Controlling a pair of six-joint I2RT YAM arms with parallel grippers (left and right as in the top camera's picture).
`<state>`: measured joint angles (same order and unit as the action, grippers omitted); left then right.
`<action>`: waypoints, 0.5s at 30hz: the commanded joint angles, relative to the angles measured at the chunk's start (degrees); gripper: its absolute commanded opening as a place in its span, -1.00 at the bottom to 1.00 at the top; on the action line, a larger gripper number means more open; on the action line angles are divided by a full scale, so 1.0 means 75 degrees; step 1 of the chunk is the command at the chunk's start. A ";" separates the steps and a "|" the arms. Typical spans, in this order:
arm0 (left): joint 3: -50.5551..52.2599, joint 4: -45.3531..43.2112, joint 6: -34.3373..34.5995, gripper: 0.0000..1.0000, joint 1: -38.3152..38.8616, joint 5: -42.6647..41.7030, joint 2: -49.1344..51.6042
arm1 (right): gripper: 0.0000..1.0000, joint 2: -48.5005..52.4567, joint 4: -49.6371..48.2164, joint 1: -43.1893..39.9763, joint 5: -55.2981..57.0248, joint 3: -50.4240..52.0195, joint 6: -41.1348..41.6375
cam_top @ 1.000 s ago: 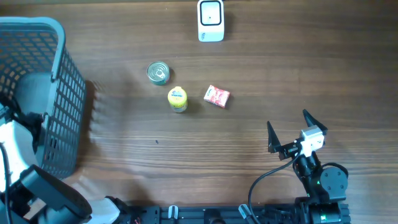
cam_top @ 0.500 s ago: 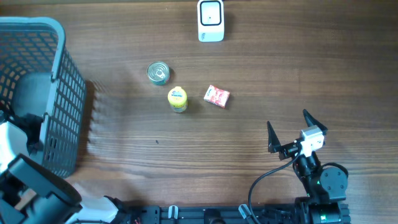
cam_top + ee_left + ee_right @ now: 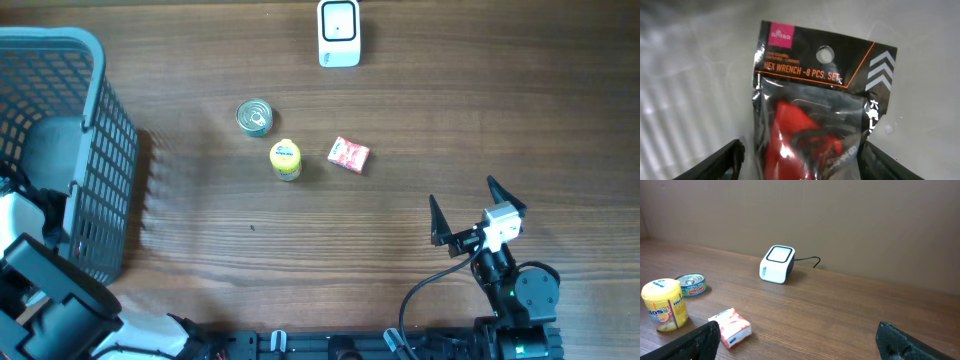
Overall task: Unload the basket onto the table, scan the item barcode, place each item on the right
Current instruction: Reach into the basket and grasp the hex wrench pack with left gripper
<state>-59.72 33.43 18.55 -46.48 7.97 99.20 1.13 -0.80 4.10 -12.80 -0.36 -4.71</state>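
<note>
Early stage, nothing scanned yet. Hex wrench pack (image 3: 815, 90) lies in basket (image 3: 105, 140), directly between left gripper (image 3: 802, 151) fingers, header card pointing away. Fingers close beside pack edges; cannot tell if gripping. Remaining: lift, carry to scanner (image 3: 339, 33). Right gripper (image 3: 463, 192) spread wide, empty.

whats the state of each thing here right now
hex wrench pack, sealed, lying flat
left fingers, either side of the pack, grip unclear
right fingers, open, empty
tin can, upright, unopened
yellow jar, upright, lid on
red packet, lying flat
scanner, upright, cable attached
basket, upright
</note>
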 commanded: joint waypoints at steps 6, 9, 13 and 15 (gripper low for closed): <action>-0.0052 -0.0026 0.0015 -0.37 -0.0038 -0.0207 0.0090 | 1.00 -0.0015 -0.0017 0.0017 0.0079 0.0009 0.0082; -0.0052 -0.0032 0.0076 -0.39 -0.0038 -0.0207 0.0087 | 1.00 -0.0015 -0.0017 0.0017 0.0079 0.0009 0.0082; -0.0096 -0.0009 0.0420 -0.46 -0.0032 -0.0221 0.0012 | 1.00 -0.0015 -0.0017 0.0017 0.0079 0.0009 0.0082; -0.0207 0.0044 0.0417 -0.46 -0.0032 -0.0300 -0.0096 | 1.00 -0.0015 -0.0017 0.0017 0.0079 0.0009 0.0082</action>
<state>-60.05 33.23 20.25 -46.48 6.94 99.33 1.13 -0.80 4.10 -12.80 -0.36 -4.71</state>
